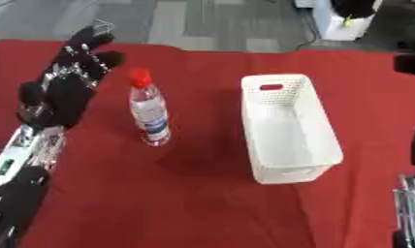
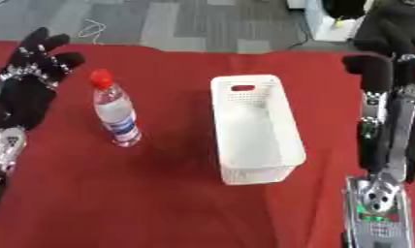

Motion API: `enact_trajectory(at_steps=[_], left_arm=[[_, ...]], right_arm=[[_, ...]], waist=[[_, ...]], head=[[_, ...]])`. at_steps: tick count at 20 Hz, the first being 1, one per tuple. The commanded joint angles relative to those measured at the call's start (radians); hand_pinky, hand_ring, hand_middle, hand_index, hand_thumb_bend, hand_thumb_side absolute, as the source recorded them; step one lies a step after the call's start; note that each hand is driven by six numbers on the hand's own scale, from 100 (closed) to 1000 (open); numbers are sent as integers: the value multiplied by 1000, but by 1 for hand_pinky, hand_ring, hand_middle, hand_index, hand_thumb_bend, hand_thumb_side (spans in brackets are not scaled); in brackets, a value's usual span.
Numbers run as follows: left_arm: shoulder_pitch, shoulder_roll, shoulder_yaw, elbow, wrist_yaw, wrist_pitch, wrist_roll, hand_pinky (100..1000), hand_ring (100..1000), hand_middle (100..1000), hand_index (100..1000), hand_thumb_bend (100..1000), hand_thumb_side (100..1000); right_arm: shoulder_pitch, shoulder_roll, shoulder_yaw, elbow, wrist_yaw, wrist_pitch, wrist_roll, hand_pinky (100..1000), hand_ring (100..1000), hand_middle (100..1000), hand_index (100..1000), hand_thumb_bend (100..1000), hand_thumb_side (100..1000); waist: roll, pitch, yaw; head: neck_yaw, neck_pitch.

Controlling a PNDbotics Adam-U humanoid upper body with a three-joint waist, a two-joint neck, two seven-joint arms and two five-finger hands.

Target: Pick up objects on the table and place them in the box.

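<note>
The left hand (image 1: 65, 89) hung spread and empty, fingers straight, apparently lined up for a side grasp. The bottle (image 1: 149, 109) stood upright on the bench (image 1: 202, 193) just to that hand's right, untouched, with the empty box (image 1: 287, 128) farther right. The right hand (image 2: 389, 72) hovered beyond the box, fingers partly bent, holding nothing.

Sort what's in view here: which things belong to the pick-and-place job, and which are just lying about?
Part of the job:
- bottle, red cap, standing upright on the red table
- white box, nothing visible inside
- left hand, open beside the bottle, apart from it
- right hand, raised at the right edge

Just lying about:
- white cable on the floor
- white unit beyond the table
</note>
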Motion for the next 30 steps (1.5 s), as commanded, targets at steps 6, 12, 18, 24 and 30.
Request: enact_trajectory(at_steps=[6, 12, 18, 24, 30], left_arm=[[-26, 73, -5, 53, 22, -39, -49, 931, 849, 883, 1000, 638, 786], [-37, 100, -8, 105, 32, -71, -77, 936, 849, 884, 1000, 652, 797], [-56, 124, -15, 155, 46, -90, -96, 937, 850, 884, 1000, 653, 802], [-78, 133, -29, 207, 39, -107, -125, 938, 850, 885, 1000, 649, 814], [-97, 136, -40, 248, 17, -138, -167, 941, 856, 893, 1000, 845, 601]], right_arm=[[-8, -14, 4, -10, -13, -1, 10, 638, 609, 668, 872, 594, 900], [-9, -15, 5, -6, -21, -2, 17, 638, 609, 668, 874, 595, 896], [-9, -14, 6, -2, -30, -4, 26, 638, 608, 668, 876, 597, 884], [-7, -15, 7, -1, -38, -4, 34, 638, 607, 668, 877, 598, 876], [-3, -16, 7, -3, -46, -4, 40, 639, 607, 668, 878, 597, 872]], waist=[[2, -7, -6], [-1, -3, -10], [-2, -3, -14], [-1, -3, -19], [2, -2, -21]], head=[[0, -6], [5, -15], [11, -22], [12, -32], [9, -37]])
